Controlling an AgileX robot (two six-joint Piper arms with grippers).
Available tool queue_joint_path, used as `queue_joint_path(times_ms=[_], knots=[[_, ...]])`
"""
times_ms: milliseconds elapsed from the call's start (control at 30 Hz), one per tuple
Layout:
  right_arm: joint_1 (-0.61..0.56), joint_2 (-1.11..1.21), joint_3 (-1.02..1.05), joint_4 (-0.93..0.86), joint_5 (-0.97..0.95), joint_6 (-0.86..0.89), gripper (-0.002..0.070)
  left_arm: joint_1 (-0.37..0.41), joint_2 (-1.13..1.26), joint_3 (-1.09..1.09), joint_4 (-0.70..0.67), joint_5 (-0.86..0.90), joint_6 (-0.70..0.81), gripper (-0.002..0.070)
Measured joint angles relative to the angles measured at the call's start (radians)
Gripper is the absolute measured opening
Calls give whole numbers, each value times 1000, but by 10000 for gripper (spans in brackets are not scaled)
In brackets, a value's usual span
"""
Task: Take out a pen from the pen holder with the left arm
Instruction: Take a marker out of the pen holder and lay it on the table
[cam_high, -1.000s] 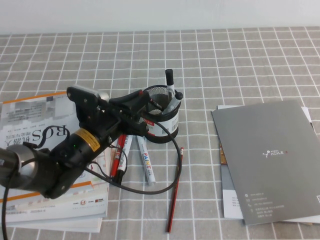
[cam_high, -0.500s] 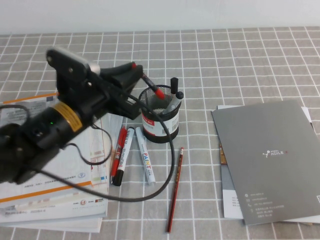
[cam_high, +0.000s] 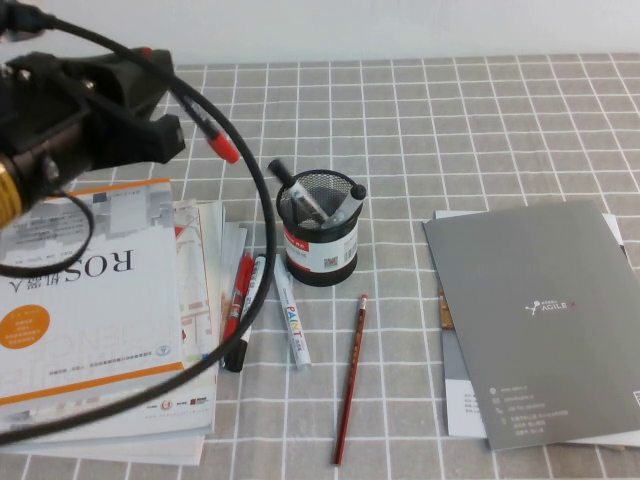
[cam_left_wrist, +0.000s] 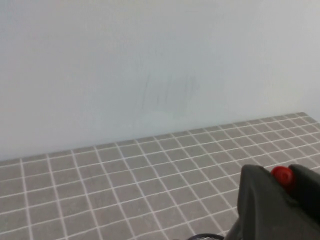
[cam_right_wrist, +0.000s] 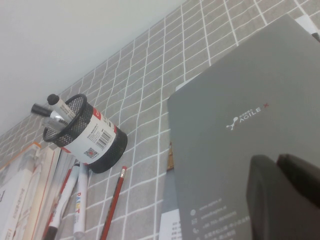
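The black mesh pen holder with a white label stands mid-table, with a few markers leaning inside it. My left gripper is raised high at the far left, well above and left of the holder. It is shut on a pen with a red cap, which slants down toward the holder. In the left wrist view the red cap sits pinched between the dark fingers. My right gripper is out of the high view, facing the grey booklet, shut and empty. The right wrist view also shows the holder.
Loose markers and a red one lie in front of the holder, beside a red pencil. Stacked magazines cover the left side, and a grey booklet lies at the right. A black cable hangs past the holder.
My left arm has risen and swung left, away from the holder, drawing the red-capped pen up and out of it. The markers left inside have shifted.
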Motion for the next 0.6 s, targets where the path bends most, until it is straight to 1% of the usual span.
queue_joint_path(times_ms=[67,133,167,233,300,367,400,433,500,533,567,600], knots=[[0,0,0,0,0,0,-13,0,-11,-2,144,-38,-169,42],[0,0,0,0,0,0,-13,0,-4,-2,187,-74,-236,42],[0,0,0,0,0,0,-13,0,5,-2,183,-84,-235,42],[0,0,0,0,0,0,-13,0,21,0,129,-93,-184,42],[0,0,0,0,0,0,-13,0,34,4,7,-90,-73,42],[0,0,0,0,0,0,-13,-16,43,11,-154,-41,103,42],[0,0,0,0,0,0,-13,-29,44,11,-237,11,222,42],[0,0,0,0,0,0,-13,-48,44,11,-358,82,370,42],[0,0,0,0,0,0,-13,-81,47,3,-642,257,735,42],[0,0,0,0,0,0,-13,-86,49,-3,-761,328,882,42],[0,0,0,0,0,0,-13,-88,56,-11,-907,408,1050,42],[0,0,0,0,0,0,-13,-88,61,-15,-1022,462,1166,42]])
